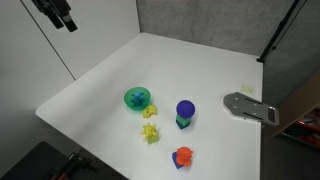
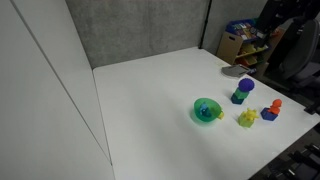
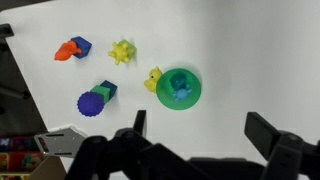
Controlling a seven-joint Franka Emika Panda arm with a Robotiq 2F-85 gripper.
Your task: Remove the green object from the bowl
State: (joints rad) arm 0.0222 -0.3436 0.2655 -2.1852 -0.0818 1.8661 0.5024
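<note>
Removal has not yet started: the green object [image 3: 180, 88] lies in the bowl [image 3: 163, 101], and the end effector [image 3: 198, 125] hangs well above the bowl, spread wide and empty.

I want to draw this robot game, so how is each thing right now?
Gripper: open, empty, up above the table.
Green object: lying inside the bowl.
Bowl: upright, holding the green object and a blue piece.
Yellow pieces: both outside the bowl, one right beside it.
Purple object: standing upright.
Orange piece: lying on a blue block.
</note>
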